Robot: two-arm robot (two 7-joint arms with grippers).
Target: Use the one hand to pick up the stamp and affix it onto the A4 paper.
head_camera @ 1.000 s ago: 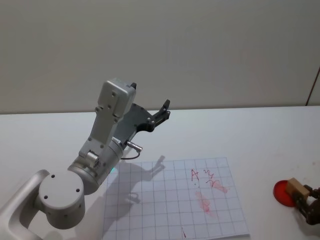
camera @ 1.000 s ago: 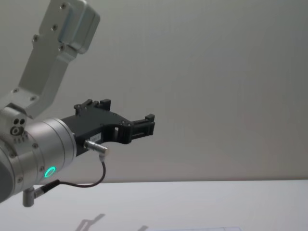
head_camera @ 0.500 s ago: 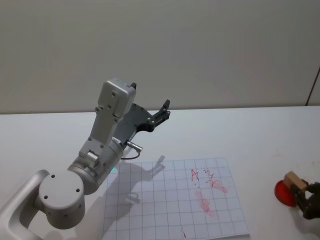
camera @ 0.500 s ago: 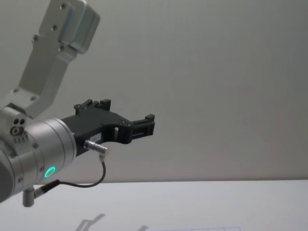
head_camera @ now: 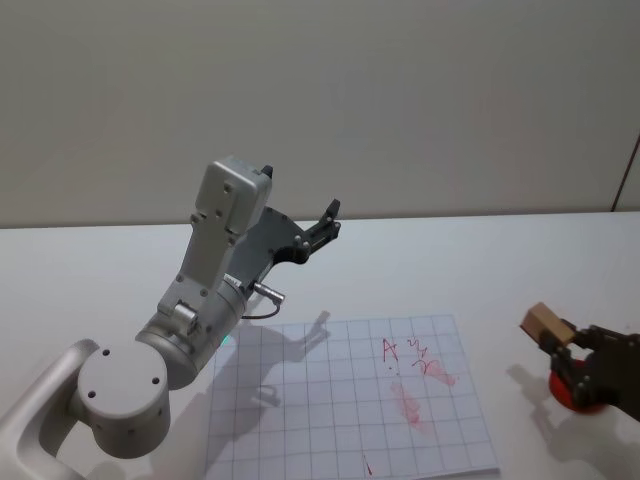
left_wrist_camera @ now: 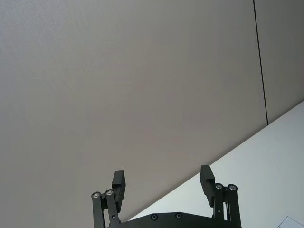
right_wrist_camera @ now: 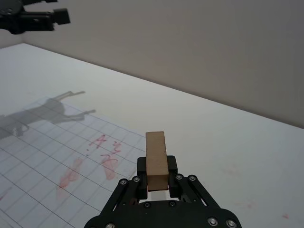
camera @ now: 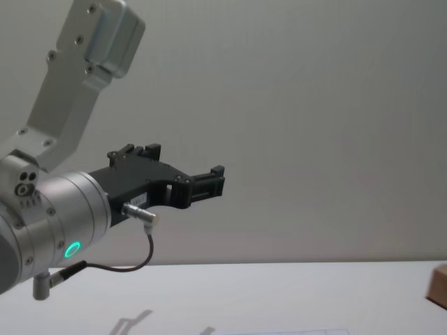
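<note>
Stamp and A4 paper both lie to the right of the left arm, which is idle and raised over the left side of the white tabletop. Its silver forearm angles up and away from the robot. The left gripper points toward the far wall, and in the left wrist view its two black fingers stand wide apart with nothing between them. In the chest view it reaches out level from the green-lit wrist.

Next comes the paper, flat on the tabletop with a pale-blue grid and red marks near its right side.

Just beyond the paper's right edge, the tan wooden stamp is off the sheet, tilted and held above the tabletop. The right gripper has its fingers closed on the stamp's lower end, so the block sticks out past the fingertips in the right wrist view. A red ink pad sits under that gripper, partly hidden by it.
</note>
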